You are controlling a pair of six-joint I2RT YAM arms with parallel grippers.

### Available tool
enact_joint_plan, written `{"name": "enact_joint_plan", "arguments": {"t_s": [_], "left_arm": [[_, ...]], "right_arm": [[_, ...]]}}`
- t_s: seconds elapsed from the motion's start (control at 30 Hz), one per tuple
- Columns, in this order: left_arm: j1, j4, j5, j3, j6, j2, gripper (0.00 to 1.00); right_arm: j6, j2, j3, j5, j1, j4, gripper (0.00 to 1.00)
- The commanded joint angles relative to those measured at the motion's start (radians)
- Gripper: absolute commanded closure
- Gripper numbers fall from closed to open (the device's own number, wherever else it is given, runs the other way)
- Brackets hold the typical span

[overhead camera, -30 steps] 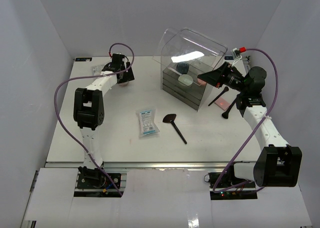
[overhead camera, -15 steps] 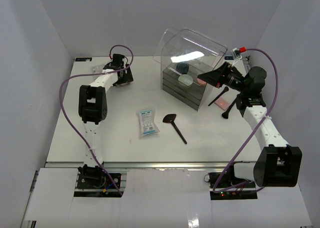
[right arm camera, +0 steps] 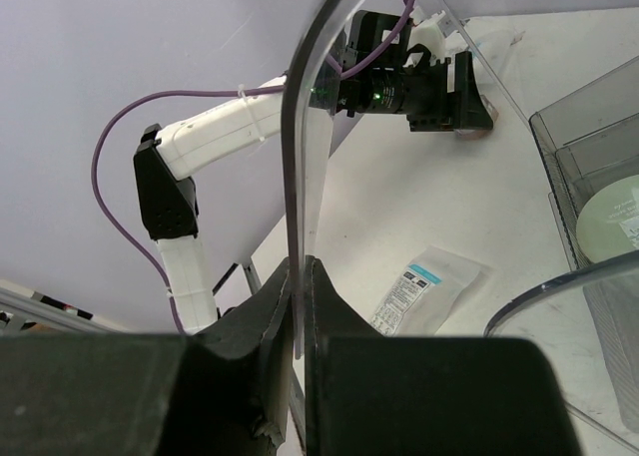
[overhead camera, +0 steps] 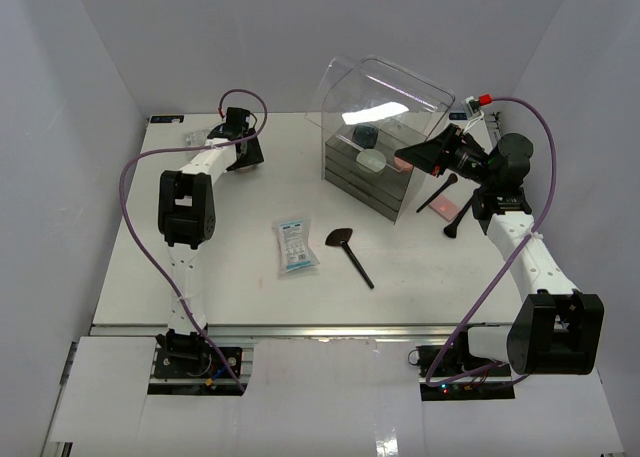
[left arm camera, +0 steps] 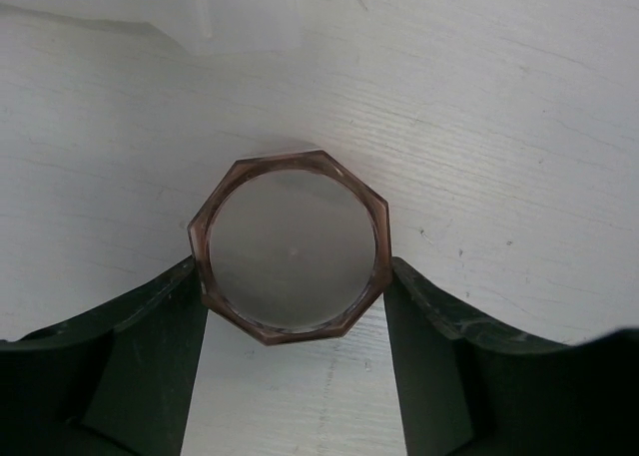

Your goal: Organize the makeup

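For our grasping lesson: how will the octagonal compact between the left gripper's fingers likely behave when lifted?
The octagonal compact looks rigid, so it probably won't flex. Two of its flat facets sit against the left gripper, so rolling or twisting seems unlikely. Its glossy lid may be slippery.

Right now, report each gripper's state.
Left gripper: shut on the octagonal compact, fingers against both sides.
Right gripper: shut on the edge of the clear lid.

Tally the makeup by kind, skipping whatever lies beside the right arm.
Compacts: 4 (octagonal one, dark one, pale one, pink one)
Packets: 2 (near packet, far packet)
Flat-headed brush: 1
Total: 7
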Motion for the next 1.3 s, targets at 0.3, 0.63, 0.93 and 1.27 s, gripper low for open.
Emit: {"name": "enact_joint_plan", "arguments": {"t_s": [0.3, 0.63, 0.93, 1.27], "left_arm": [[0.006, 0.181, 0.15, -0.277, -0.05, -0.227, 0.77], [-0.025, 0.501, 0.51, -0.714, -0.167, -0.643, 0.94], [-0.233, 1.021, 0.679, -1.007, -0.324, -0.781, 0.95], [-0.451, 1.472, 0.526, -1.001, -0.377, -0.641, 0.92]], "right_arm": [[-0.031, -0.062, 0.004, -0.018, 0.003, 0.051, 0.92], [-0.036, -0.082, -0.003, -0.016, 0.004, 0.051, 0.92], [-0.046, -0.096, 0.001, -0.018, 0.003, 0.041, 0.92], [-0.047, -0.108, 0.005, -0.019, 0.003, 0.028, 0.92]]}}
